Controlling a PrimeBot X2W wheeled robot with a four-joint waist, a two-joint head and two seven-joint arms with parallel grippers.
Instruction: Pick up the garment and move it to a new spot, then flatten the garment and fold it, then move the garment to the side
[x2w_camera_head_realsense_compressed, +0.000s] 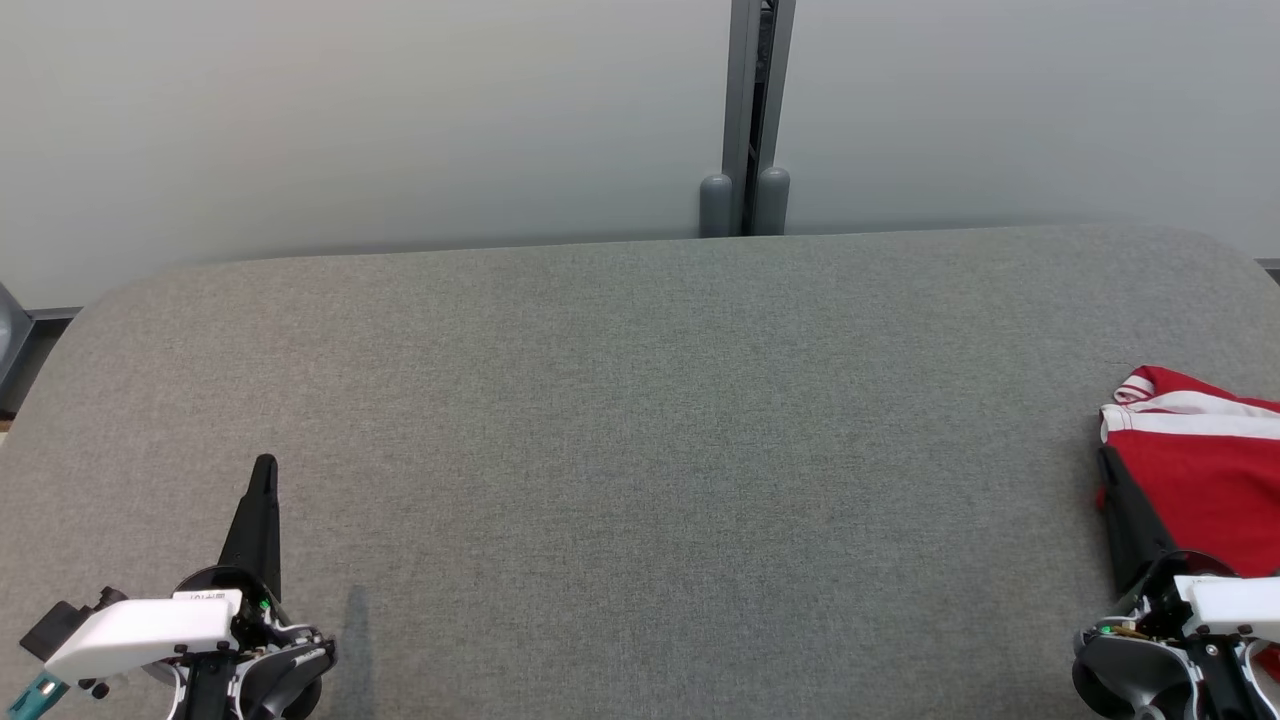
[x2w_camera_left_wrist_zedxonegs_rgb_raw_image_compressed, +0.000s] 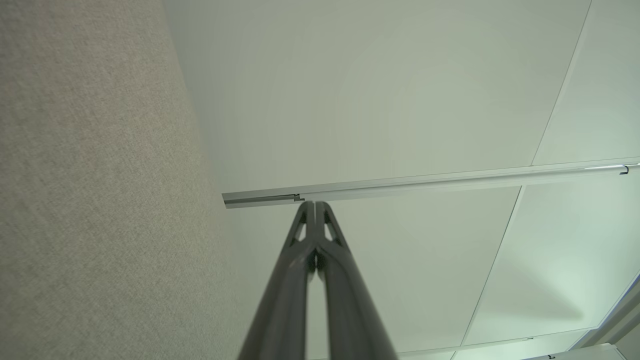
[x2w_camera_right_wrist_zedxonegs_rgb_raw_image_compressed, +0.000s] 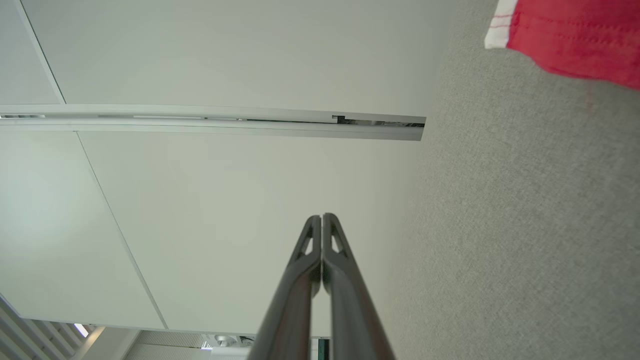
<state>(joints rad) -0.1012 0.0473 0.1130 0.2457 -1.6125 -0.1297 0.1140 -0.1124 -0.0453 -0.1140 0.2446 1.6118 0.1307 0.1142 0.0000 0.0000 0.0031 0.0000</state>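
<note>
the red garment with white stripes lies at the far right of the grey fabric-covered table, and the head view's edge cuts it off, so how close it sits to the table's end is hidden. the right gripper has its two dark fingers pressed together and holds nothing. its fingers run along the garment's left border. from above they seem to overlap the cloth, but the right wrist view shows the red hem off to one side, so contact is doubtful. the left gripper is also pressed together and empty, well apart from the garment on the opposite side of the table.

the likeliest trouble is a grab with the fingers not spread first. shut fingers would only nudge the cloth, and a push to the right could send it toward the table's end and off it. the woven surface probably grips fabric, so a sideways drag would bunch the garment rather than slide it flat. a pinch at the striped hem might catch a single layer, so the rest would hang and twist when lifted. if the left arm crosses over to help, the two arms risk crowding each other near that corner.
</note>
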